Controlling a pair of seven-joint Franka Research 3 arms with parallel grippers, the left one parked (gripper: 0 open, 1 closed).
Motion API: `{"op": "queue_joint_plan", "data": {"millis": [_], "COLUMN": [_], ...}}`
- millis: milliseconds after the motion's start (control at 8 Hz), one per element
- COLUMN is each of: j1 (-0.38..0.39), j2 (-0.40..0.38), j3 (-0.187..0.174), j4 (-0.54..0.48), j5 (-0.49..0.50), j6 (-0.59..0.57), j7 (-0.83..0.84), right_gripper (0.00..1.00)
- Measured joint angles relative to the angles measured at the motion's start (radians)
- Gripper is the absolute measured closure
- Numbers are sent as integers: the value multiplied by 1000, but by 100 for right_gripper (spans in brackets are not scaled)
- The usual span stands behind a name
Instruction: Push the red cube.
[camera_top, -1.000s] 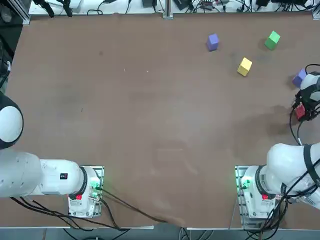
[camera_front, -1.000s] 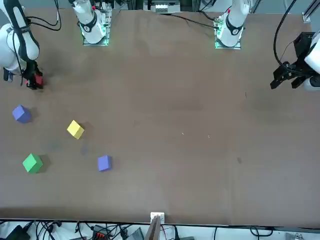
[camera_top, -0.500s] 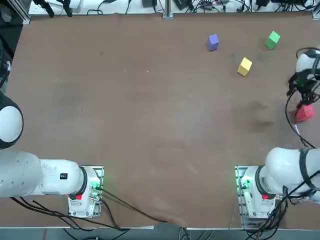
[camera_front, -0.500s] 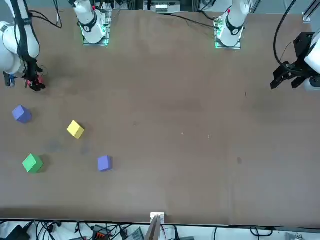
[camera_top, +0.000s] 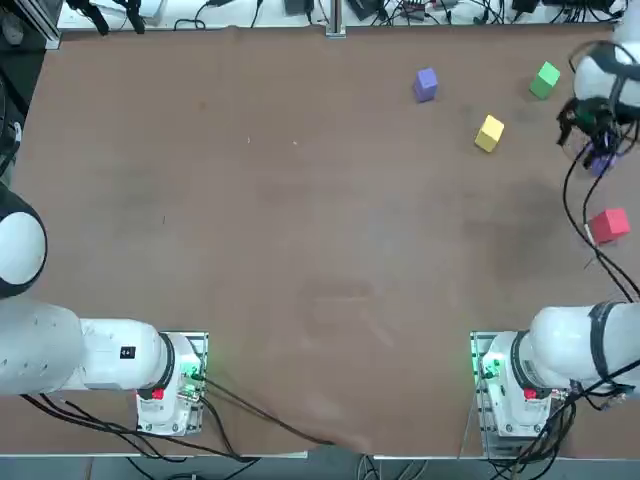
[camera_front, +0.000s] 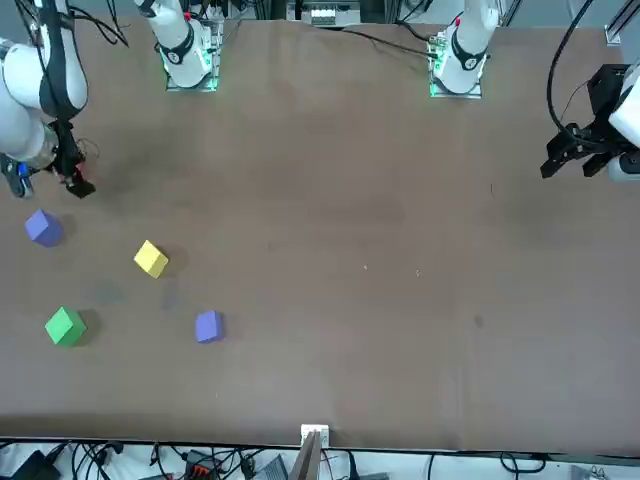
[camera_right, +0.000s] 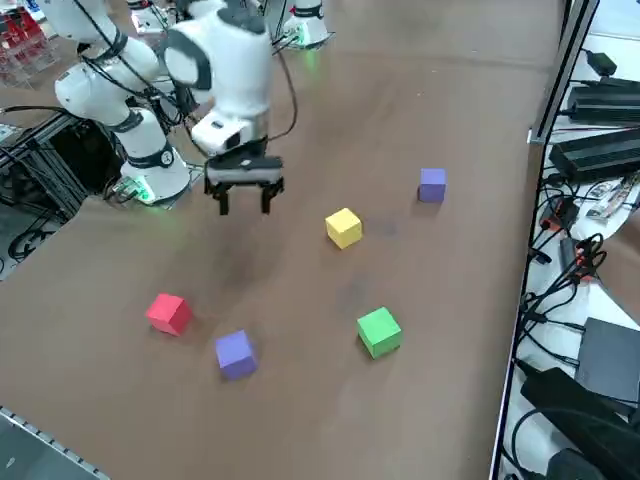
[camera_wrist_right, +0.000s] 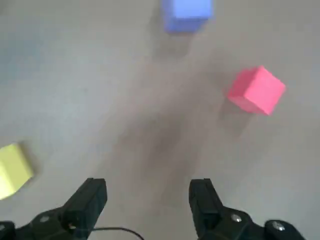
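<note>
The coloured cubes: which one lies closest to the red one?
The purple cube near the table's edge, right beside the red cube. The other purple cube, the yellow and the green lie farther off.

one red cube, two purple cubes, one yellow cube, one green cube

Red cube sitting alone on the brown table near its right edge, clear of everything else. Right gripper well beyond it toward the far side, fingers hard to read from overhead, possibly over a purple cube that barely shows. Farther out: yellow cube, green cube, second purple cube, all apart from one another.
</note>
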Motion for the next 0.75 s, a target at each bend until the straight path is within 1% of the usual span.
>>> {"op": "queue_joint_plan", "data": {"millis": [250,500,750], "j1": [28,76,115], "j2": [41,65,68], "j3": [0,0,0], "j4": [160,268,354], "j5": [21,35,109], "j6": [-99,-171,-225], "j7": [-193,-370,-503], "right_gripper": [0,0,0]}}
